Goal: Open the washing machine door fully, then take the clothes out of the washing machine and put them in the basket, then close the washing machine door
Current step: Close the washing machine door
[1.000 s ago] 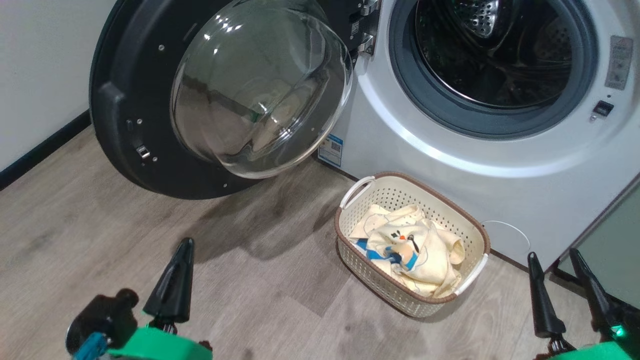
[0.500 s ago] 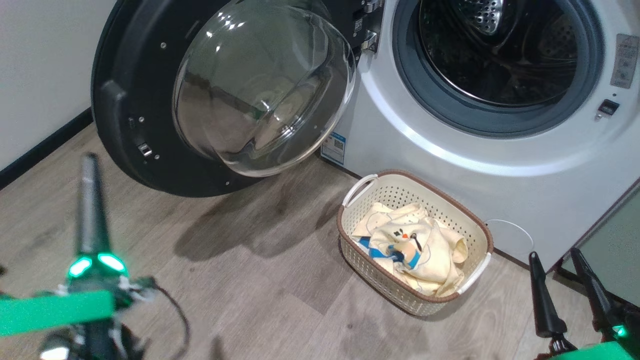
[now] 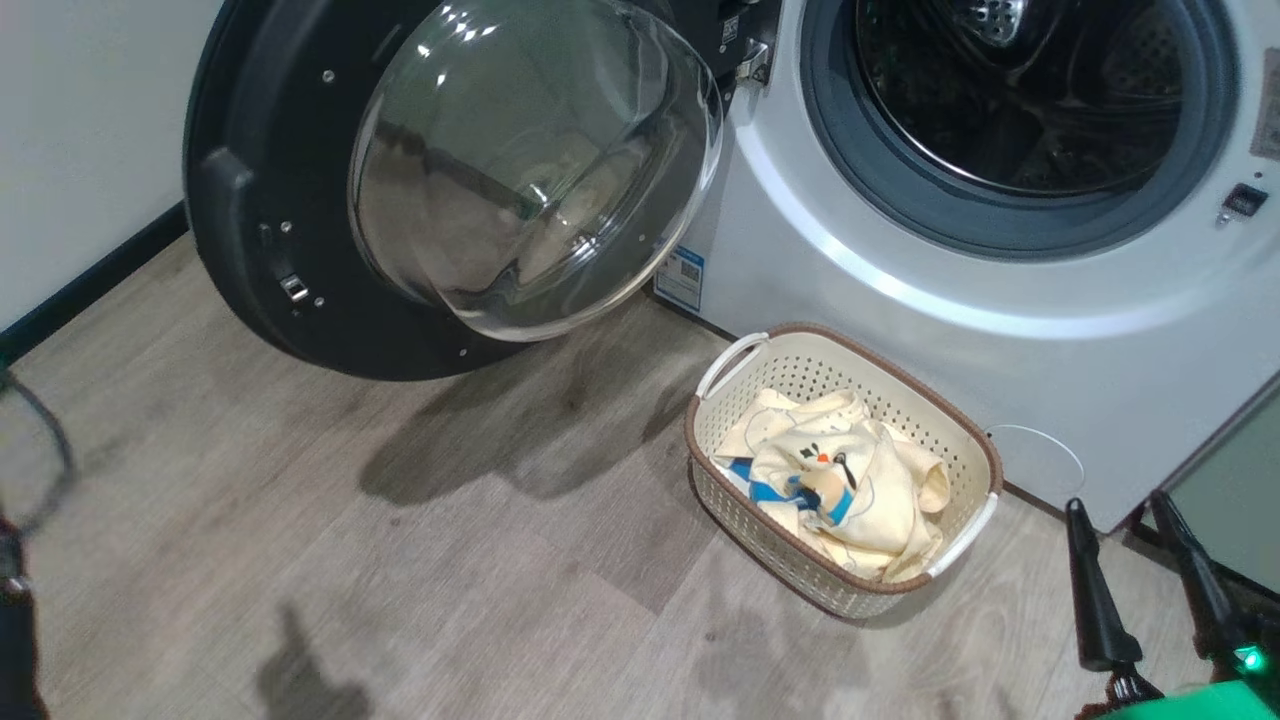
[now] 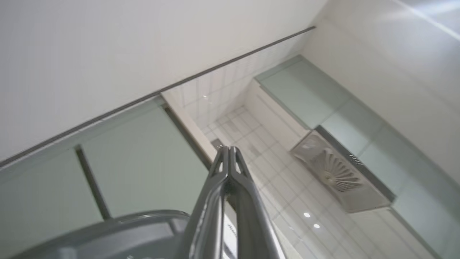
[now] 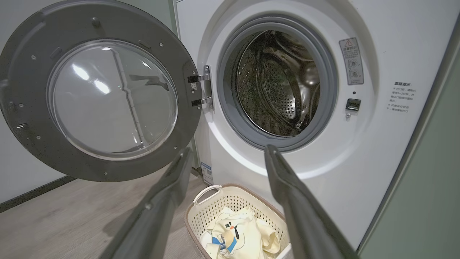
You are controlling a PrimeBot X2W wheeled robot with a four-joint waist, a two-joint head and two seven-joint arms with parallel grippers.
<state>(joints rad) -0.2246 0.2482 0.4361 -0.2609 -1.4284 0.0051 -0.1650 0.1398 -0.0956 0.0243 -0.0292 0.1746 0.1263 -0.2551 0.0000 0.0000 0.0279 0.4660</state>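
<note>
The washing machine door (image 3: 240,280) stands swung wide open at the left, its glass bowl facing me; it also shows as the washing machine door (image 5: 32,108). The white washing machine (image 3: 900,330) has a dark drum (image 5: 280,82) with no garment visible inside. On the floor before it sits the cream basket (image 3: 760,545), with the pale yellow clothes (image 3: 850,480) heaped in it. My right gripper (image 3: 1118,502) is open and empty at the lower right, a little right of the basket. My left gripper (image 4: 227,149) is shut on nothing and points up towards the ceiling.
A pale green cabinet (image 3: 1230,500) flanks the machine on the right. A white wall with a dark skirting (image 3: 90,290) runs behind the door. Wood floor stretches left of the basket. A dark arm part with a cable loop (image 3: 15,560) sits at the left edge.
My left gripper has swung up from the lower left of the head view and out past its left edge. The camera has shifted slightly. The right gripper, basket and door stay put.
</note>
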